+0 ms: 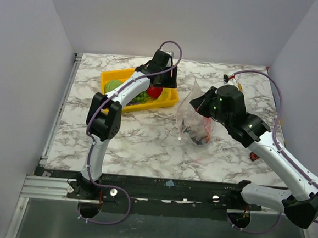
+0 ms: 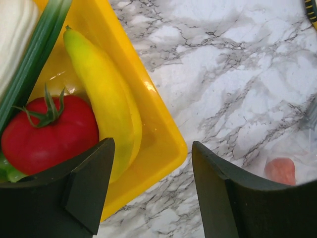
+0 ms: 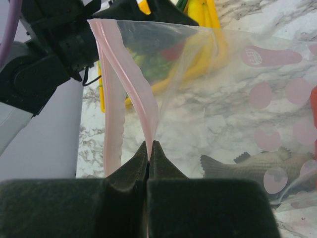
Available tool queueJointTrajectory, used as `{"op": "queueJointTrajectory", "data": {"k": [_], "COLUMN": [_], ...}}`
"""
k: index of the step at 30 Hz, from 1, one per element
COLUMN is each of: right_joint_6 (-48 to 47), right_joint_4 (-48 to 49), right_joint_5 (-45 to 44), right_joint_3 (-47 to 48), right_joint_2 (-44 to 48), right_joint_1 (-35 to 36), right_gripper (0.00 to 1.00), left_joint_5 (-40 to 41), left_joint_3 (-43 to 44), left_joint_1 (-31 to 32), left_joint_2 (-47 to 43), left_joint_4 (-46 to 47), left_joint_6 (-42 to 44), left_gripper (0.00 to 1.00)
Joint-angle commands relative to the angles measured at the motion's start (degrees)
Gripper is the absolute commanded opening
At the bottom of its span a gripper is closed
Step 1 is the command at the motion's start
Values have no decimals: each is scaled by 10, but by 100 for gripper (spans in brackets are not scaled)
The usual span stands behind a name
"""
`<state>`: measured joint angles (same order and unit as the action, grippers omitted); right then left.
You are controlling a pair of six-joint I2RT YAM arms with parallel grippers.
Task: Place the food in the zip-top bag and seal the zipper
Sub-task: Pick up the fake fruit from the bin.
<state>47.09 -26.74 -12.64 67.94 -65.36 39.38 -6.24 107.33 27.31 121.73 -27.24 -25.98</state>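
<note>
The yellow tray (image 1: 109, 80) holds food: a red tomato (image 2: 49, 131), a yellow banana (image 2: 106, 99), a green-white leek (image 2: 37, 54) and a green cabbage (image 1: 113, 85). My left gripper (image 2: 153, 173) hangs open over the tray's right corner (image 2: 163, 148), with the banana's lower end, the rim and marble in view between its fingers (image 2: 84, 188). In the top view the left gripper (image 1: 165, 78) is at the tray's far right end. The clear zip-top bag (image 1: 191, 113) stands mid-table, and its mouth is apart. My right gripper (image 3: 149, 146) is shut on the pink zipper (image 3: 131, 89). A grey fish (image 3: 247, 166) lies inside the bag.
The bag wall carries pink dots (image 3: 260, 94). A small red object (image 1: 253, 155) lies on the marble at the right, beside the right arm. White walls close in the table on three sides. Bare marble (image 1: 141, 139) lies between the tray and the arm bases.
</note>
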Motion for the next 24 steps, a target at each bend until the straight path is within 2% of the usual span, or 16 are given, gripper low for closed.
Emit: {"op": "queueJointTrajectory", "data": {"k": [1, 4, 7, 11, 14, 18, 24], "right_joint_6": [10, 15, 18, 22, 26, 29, 27], "right_joint_4": [-25, -37, -47, -59, -65, -69, -70], "right_joint_5": [-6, -8, -15, -20, -17, -14, -4], "right_joint_3": [10, 16, 19, 24, 25, 25, 18], "right_joint_2": [-6, -8, -7, -10, -13, -16, -10], "right_joint_1": [-1, -1, -1, -1, -1, -1, -1], "right_gripper": [1, 0, 1, 1, 1, 1, 1], "left_joint_5": [89, 80, 63, 69, 65, 73, 38], "left_joint_3": [120, 198, 222, 189, 159, 207, 177], "left_joint_1": [12, 12, 11, 12, 11, 7, 1], "left_joint_2": [78, 134, 162, 155, 139, 161, 154], "left_joint_4": [-115, -167, -188, -188, -170, -232, -233], "left_joint_6": [24, 23, 19, 9, 22, 32, 32], "left_gripper": [64, 64, 63, 56, 56, 57, 57]}}
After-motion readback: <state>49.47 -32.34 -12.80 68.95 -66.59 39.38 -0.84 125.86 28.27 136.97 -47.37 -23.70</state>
